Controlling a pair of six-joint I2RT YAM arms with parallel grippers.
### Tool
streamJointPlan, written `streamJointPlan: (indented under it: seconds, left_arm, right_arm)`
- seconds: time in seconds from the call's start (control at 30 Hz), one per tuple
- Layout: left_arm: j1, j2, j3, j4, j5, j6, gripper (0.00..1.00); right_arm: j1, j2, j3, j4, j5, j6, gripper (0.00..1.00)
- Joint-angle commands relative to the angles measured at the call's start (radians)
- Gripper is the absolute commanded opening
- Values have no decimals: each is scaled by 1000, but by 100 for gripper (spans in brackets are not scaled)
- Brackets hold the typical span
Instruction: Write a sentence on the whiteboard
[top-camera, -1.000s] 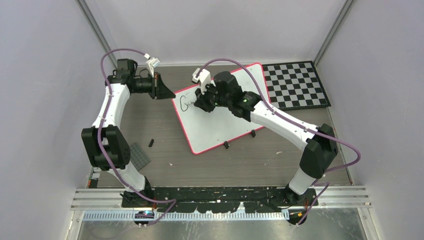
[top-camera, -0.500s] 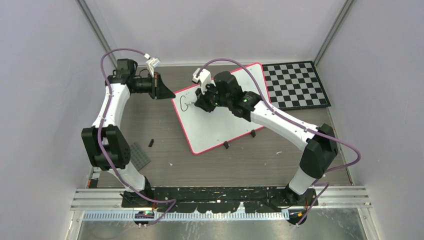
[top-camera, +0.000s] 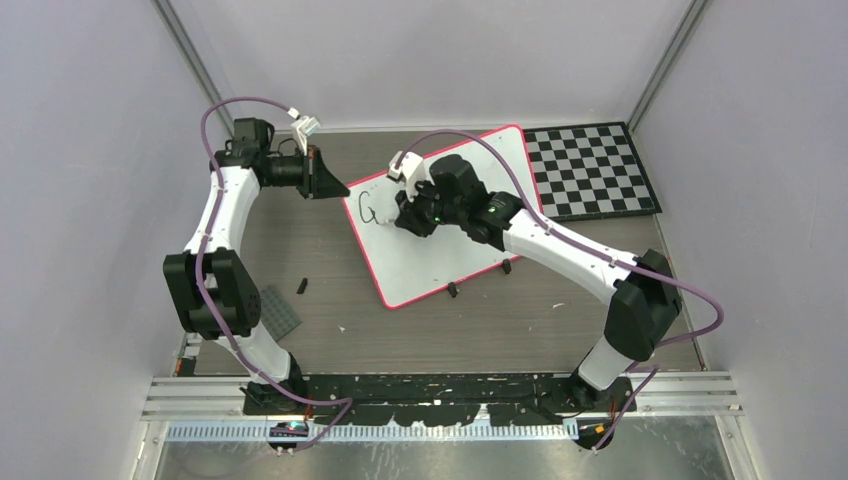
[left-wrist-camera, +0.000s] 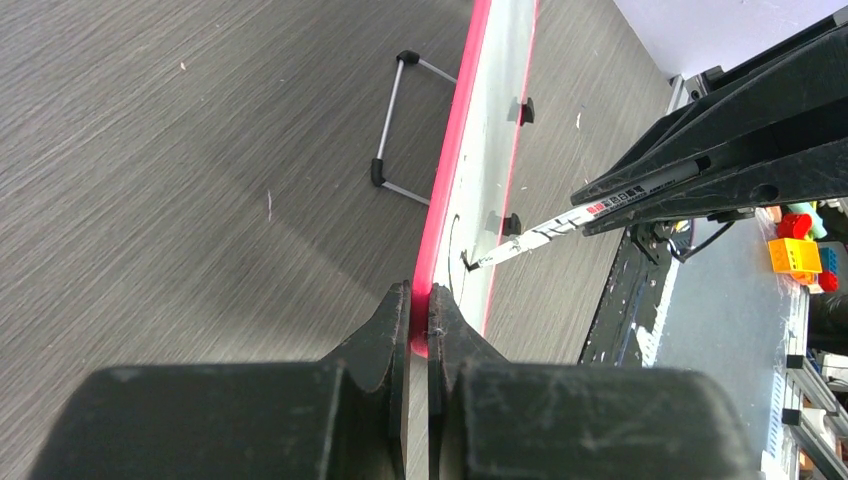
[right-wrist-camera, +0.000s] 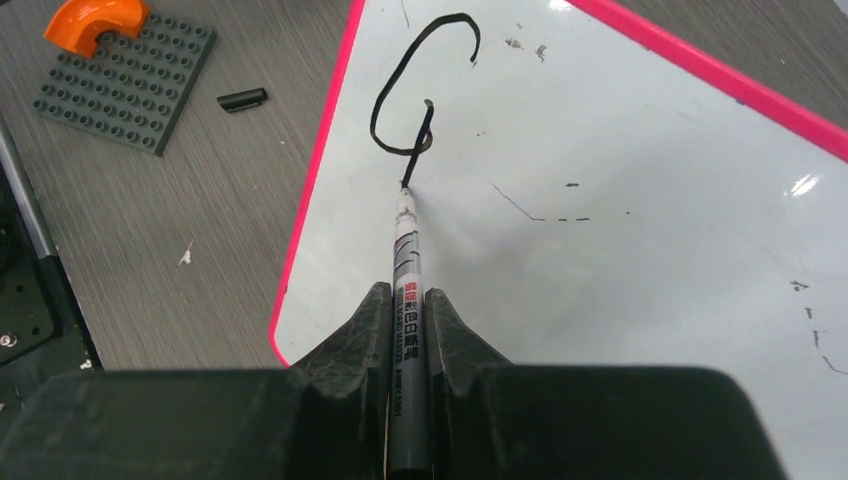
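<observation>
I read just one letter, a black G (right-wrist-camera: 380, 105), on the whiteboard (right-wrist-camera: 650, 250) beside its left rim. The marker (right-wrist-camera: 408, 300) label's print is too small for me.

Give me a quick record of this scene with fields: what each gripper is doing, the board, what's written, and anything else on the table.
left gripper: shut on the whiteboard rim at a corner
right gripper: shut on a marker, tip touching the board
sentence: only a black G
elsewhere: checkerboard mat, grey brick plate
</observation>
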Motion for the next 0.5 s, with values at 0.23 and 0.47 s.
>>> streamJointPlan:
  seconds: [0.23,0.47]
  left_arm:
    - [-11,3,35,-107,15,64,6]
    - [-13,-2,55,-82,43,9,36]
  right_arm:
    - [-7,-58,52,26,-17,27,0]
    - [-51,-85,77,55,-28,74,0]
